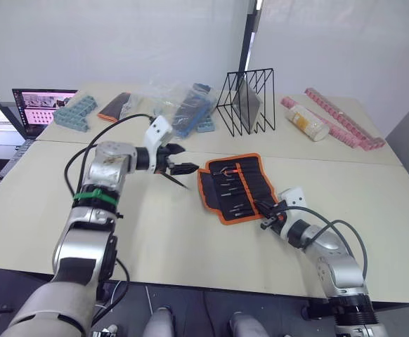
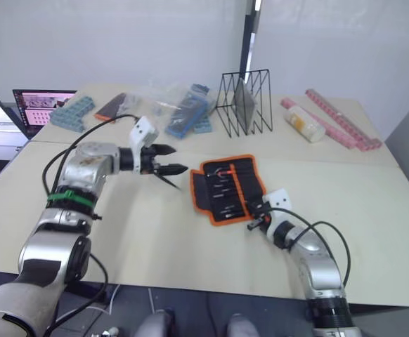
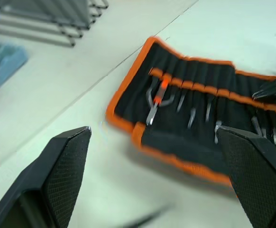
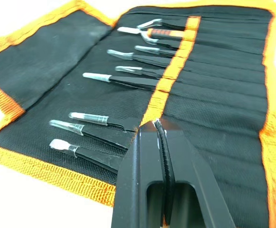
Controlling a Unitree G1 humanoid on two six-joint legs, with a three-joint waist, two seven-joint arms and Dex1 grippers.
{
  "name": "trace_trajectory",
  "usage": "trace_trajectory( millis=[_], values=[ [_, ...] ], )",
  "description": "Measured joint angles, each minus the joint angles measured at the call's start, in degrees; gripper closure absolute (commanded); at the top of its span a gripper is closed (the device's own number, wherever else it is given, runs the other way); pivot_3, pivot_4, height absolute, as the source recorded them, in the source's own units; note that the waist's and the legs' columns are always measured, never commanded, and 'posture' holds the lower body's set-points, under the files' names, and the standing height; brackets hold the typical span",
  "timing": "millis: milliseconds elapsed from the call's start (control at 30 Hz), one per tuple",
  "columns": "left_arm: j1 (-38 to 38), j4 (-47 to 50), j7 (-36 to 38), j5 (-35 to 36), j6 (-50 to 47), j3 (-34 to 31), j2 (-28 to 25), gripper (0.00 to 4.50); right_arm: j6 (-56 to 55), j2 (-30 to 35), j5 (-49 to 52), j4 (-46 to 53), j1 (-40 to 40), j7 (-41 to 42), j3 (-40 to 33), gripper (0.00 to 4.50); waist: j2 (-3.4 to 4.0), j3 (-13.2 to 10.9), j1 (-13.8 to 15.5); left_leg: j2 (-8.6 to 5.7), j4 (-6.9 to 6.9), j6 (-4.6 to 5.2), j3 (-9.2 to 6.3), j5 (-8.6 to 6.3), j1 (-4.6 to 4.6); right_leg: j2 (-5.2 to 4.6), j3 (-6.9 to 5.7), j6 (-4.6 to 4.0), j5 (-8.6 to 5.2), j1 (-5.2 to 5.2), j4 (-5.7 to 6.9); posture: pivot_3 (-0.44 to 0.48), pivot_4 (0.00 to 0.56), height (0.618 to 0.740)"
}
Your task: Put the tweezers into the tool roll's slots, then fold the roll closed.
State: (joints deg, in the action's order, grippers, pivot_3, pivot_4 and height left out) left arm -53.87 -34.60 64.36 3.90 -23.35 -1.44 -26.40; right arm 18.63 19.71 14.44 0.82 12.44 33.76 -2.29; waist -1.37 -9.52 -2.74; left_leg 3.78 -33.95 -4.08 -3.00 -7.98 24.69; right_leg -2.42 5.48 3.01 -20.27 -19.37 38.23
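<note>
A: Item, tool roll (image 1: pixel 236 188): one, lying open and flat near the middle of the tabletop (image 1: pixel 155 239), inner face up, one flap unfolded toward the left arm's side.

B: Tweezers (image 4: pixel 124 78)?

A: The right wrist view gives about eight silver-tipped tools seated in the slots (image 4: pixel 214 102), tips pointing out toward the flap. One more slim dark sliver appears to lie below the left gripper (image 1: pixel 176 168) on the tabletop; whether it is a tweezer, I cannot tell for certain.

B: Gripper states?

A: Left gripper: fingers (image 3: pixel 67 161) spread wide, held above the tabletop just beside the roll's flap edge. Right gripper (image 4: pixel 159 142): fingers pressed together at the roll's near edge, tips touching or just over the orange centre band; nothing visibly pinched.

B: Progress?

A: Judged well along. Loading looks nearly or wholly done; the fold is not begun. Remaining: seat any loose piece, then fold the roll closed.

B: Other stock?

A: Far side of the tabletop: one black wire rack (image 1: pixel 247 102), pink trays (image 1: pixel 345 119) toward the far right corner, blue-grey trays (image 1: pixel 74 112) toward the far left, one laptop (image 1: pixel 39 105) beyond the left edge.
</note>
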Motion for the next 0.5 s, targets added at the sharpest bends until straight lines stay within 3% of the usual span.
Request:
trace_trajectory(
  millis=[233,500],
  values=[
    [13.9,15.77,-7.29,4.69,-8.79,-7.16,-7.34,0.04,0.08,-0.21,0.34,-0.88,1.01,1.23,1.19,4.5,0.02,-0.01,0.29,0.03,0.0,0.0,0.0,0.0,-0.03,-0.01,0.0,0.0,0.0,0.0,0.01,0.0,0.15,0.734],
    [29.65,33.0,-15.04,10.3,-18.15,-13.43,-8.3,0.04,-0.31,0.48,0.38,-3.28,2.9,2.49,1.26,4.5,0.02,-0.01,0.45,0.06,0.0,-0.01,0.01,0.0,-0.03,-0.01,-0.01,-0.01,0.0,-0.01,0.0,0.0,0.15,0.734]
  ],
)
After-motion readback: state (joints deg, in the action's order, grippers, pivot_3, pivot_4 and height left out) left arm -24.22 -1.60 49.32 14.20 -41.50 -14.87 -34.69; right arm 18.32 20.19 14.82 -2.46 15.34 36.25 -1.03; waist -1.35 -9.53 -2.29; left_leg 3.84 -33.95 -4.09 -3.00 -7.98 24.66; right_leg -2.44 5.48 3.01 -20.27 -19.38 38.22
